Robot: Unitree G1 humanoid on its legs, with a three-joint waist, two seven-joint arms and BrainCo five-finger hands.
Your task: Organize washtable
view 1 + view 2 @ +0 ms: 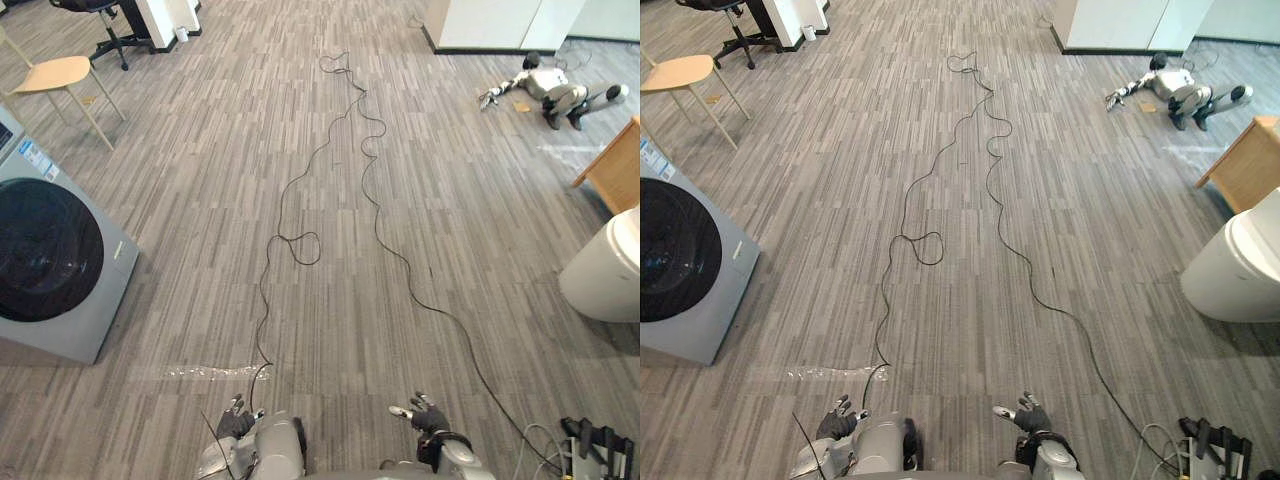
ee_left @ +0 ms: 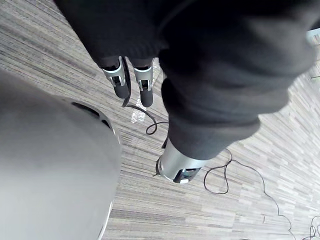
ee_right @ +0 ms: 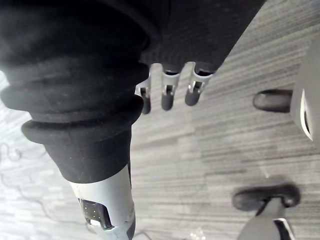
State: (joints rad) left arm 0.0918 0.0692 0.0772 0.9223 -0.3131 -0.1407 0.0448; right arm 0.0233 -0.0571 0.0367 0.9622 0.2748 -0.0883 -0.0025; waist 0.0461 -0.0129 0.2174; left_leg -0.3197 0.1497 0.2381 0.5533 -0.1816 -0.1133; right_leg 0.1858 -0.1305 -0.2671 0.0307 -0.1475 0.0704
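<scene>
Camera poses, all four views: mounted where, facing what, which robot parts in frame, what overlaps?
Left eye view: on the head, looking down and forward over the floor; washing machine left, white container right; left hand and right hand at the bottom edge.
Right eye view: same head, same scene, slightly offset.
Left wrist view: left wrist, along the hand toward the floor; dark cover, straight fingers.
Right wrist view: right wrist, toward the floor; cover, straight fingers.
Shared: both eyes show washing machine and hands.
</scene>
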